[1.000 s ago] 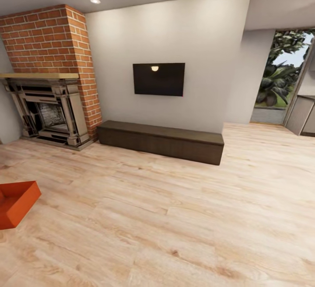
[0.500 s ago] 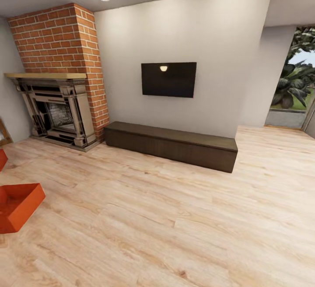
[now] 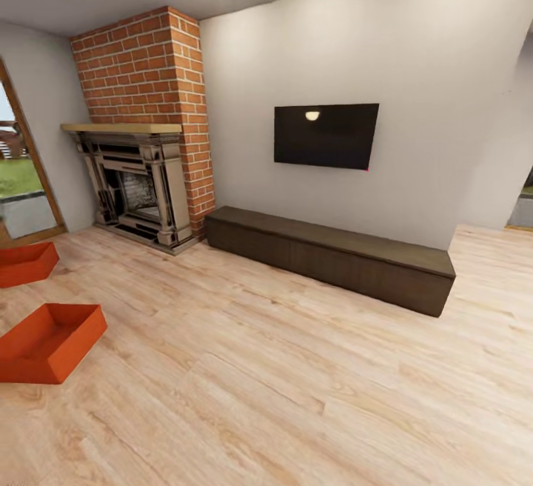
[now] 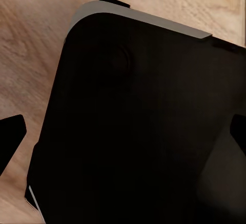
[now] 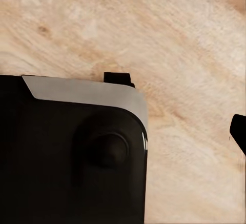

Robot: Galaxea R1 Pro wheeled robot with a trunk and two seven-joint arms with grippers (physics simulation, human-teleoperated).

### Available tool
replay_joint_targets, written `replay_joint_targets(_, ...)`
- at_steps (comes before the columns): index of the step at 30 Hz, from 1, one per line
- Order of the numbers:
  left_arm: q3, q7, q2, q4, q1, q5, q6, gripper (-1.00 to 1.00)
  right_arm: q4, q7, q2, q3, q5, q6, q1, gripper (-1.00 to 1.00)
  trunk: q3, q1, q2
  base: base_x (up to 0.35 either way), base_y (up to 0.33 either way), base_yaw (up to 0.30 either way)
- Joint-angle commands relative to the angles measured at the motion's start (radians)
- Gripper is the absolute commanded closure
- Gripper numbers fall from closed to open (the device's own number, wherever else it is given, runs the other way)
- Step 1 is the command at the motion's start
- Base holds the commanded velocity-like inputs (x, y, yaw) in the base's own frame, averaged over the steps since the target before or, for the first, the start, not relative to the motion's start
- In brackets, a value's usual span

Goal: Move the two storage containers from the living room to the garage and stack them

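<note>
Two orange-red storage containers lie on the light wood planks of the living room, at the left of the head view. The nearer container [image 3: 49, 341] is mostly in view, cut off at the left edge, open side up and empty. The farther container [image 3: 27, 263] is cut off by the picture's edge, in front of the glass door. My left gripper [image 4: 123, 142] hangs open over my own black base, one dark fingertip [image 4: 11, 137] at each side of its view. My right gripper [image 5: 123, 134] also looks open, with one fingertip [image 5: 239, 131] over the planks and the other lost against the base.
A red brick fireplace [image 3: 141, 175] stands in the far left corner beside a wood-framed glass door [image 3: 21, 175]. A long dark brown bench [image 3: 333, 256] runs along the white wall under a black TV [image 3: 326, 135]. Bare plank flooring [image 3: 296, 382] stretches ahead and right.
The camera has swung left, so the whole room has slid right in the picture. The second container and the glass door have come into view at the left.
</note>
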Motion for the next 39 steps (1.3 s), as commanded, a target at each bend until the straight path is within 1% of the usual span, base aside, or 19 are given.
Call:
replay_joint_targets(1, 0.002, 0.0, 0.0, 0.0, 0.0, 0.004, -0.002, -1.0, 0.002, -0.002, 0.0, 0.008, -0.009, -0.004, -0.001, -1.0, -0.001, 0.001, 0.0, 0.323, 0.0, 0.268)
replay_joint_targets(13, 0.002, 0.0, 0.002, 0.0, 0.0, 0.006, -0.001, -1.0, 0.002, -0.002, 0.002, 0.004, -0.017, -0.005, -0.001, -1.0, -0.001, 0.001, 0.0, 0.323, 0.0, 0.268)
replay_joint_targets(39, 0.002, 0.0, 0.0, 0.0, 0.0, 0.006, -0.002, -1.0, 0.001, -0.002, 0.003, 0.001, -0.018, -0.006, -0.001, -1.0, -0.001, 0.001, 0.0, 0.323, 0.0, 0.268)
